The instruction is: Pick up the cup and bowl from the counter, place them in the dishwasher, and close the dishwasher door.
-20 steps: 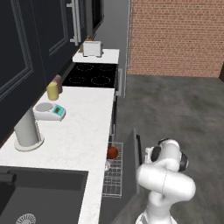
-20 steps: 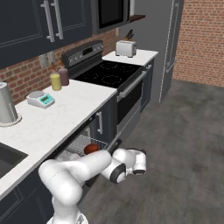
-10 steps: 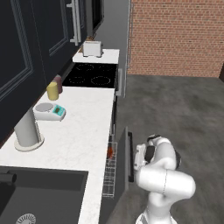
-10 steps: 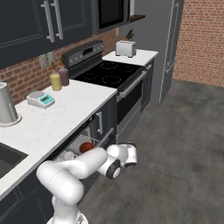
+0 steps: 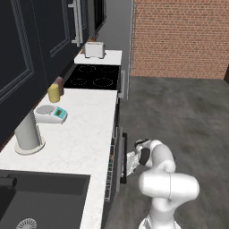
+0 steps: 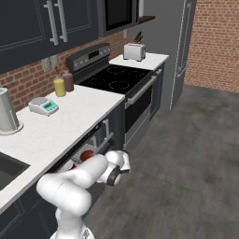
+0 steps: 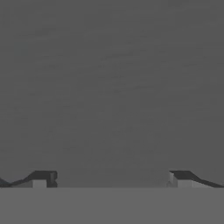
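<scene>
Dishwasher door (image 5: 124, 156) nearly upright – flat grey face close ahead of the wide-spread jaws, touching or not unclear

Since a second ago the dishwasher door (image 5: 123, 156) has swung up nearly shut at centre frame, the claw (image 5: 129, 162) pressed against it, narrowing the gap over the bowl (image 6: 87, 155).

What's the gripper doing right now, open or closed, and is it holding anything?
Gripper: open, fingertips wide apart, holding nothing; it faces the dishwasher door, which is nearly shut.
</scene>
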